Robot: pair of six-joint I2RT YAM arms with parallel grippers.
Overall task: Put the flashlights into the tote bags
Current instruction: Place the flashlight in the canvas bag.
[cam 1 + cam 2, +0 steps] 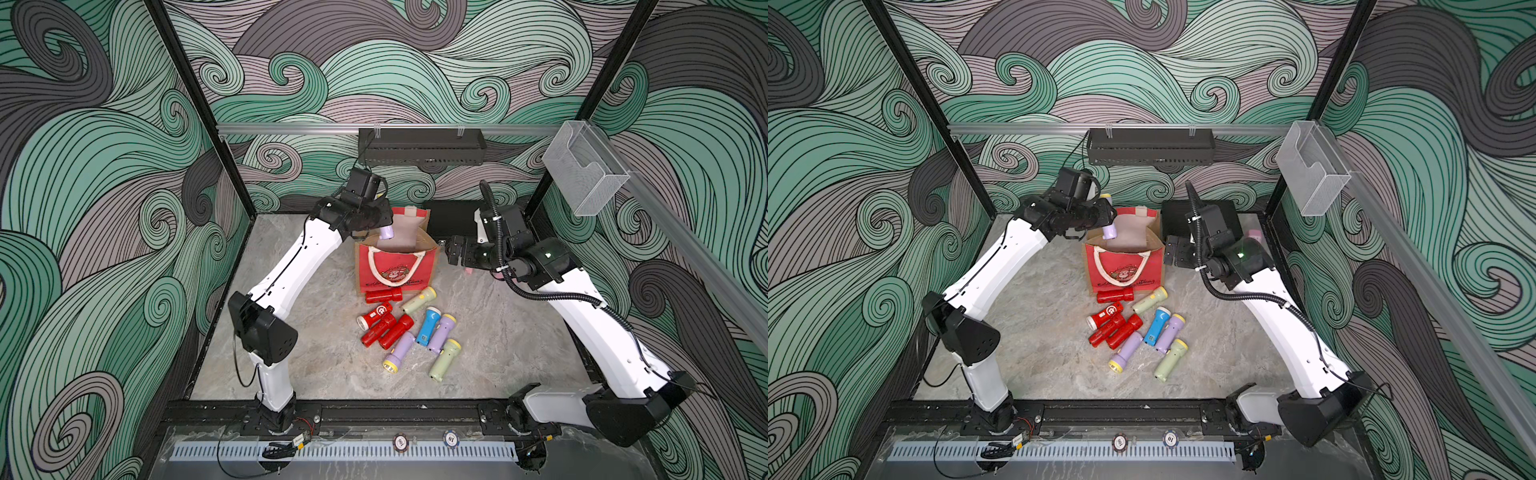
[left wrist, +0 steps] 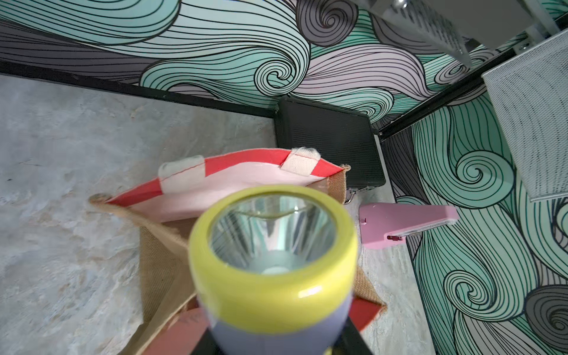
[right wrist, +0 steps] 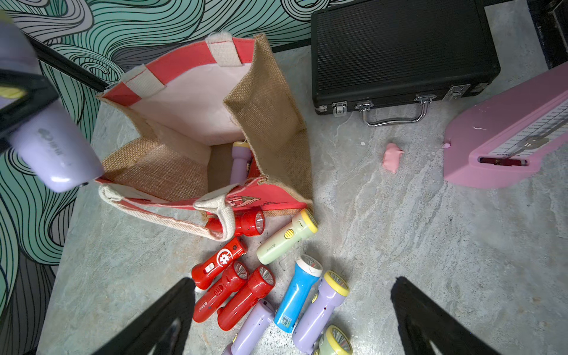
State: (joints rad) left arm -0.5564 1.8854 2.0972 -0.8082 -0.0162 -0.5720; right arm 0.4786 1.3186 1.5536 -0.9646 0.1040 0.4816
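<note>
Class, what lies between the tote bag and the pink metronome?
A small pink lump lies between tote bag and metronome; the right wrist view shows it.

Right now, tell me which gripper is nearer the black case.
Right. The right gripper, open, hangs just in front of the black case; the left gripper, shut on a lilac flashlight, is over the tote bag's rim.

left pincer | grips lilac flashlight | over tote bag rim

In a top view your left gripper hides half the flashlight above centre, your right arm most of the metronome.
</note>
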